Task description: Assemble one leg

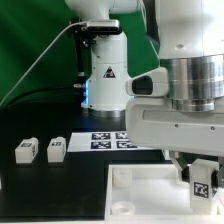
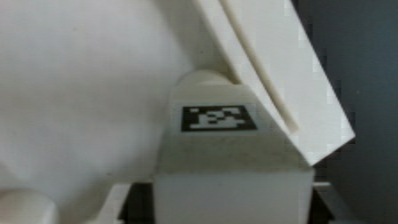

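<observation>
My gripper (image 1: pixel 199 176) is shut on a leg (image 1: pixel 201 187), a small white block with a square marker tag on its face. It holds the leg upright over the right side of the large white tray-like piece (image 1: pixel 140 190), seen from the exterior view. In the wrist view the leg (image 2: pixel 221 160) fills the space between my dark fingers (image 2: pixel 146 200), and its end lies against the tray piece's raised rim (image 2: pixel 267 70). Whether the leg sits in a corner socket is hidden. Two more legs (image 1: pixel 25 150) (image 1: pixel 56 149) lie on the black table at the exterior view's left.
The marker board (image 1: pixel 112 140) lies on the table behind the tray piece. The arm's white base (image 1: pixel 105 70) stands behind it, with a cable running off to the exterior view's left. A green backdrop closes the far side.
</observation>
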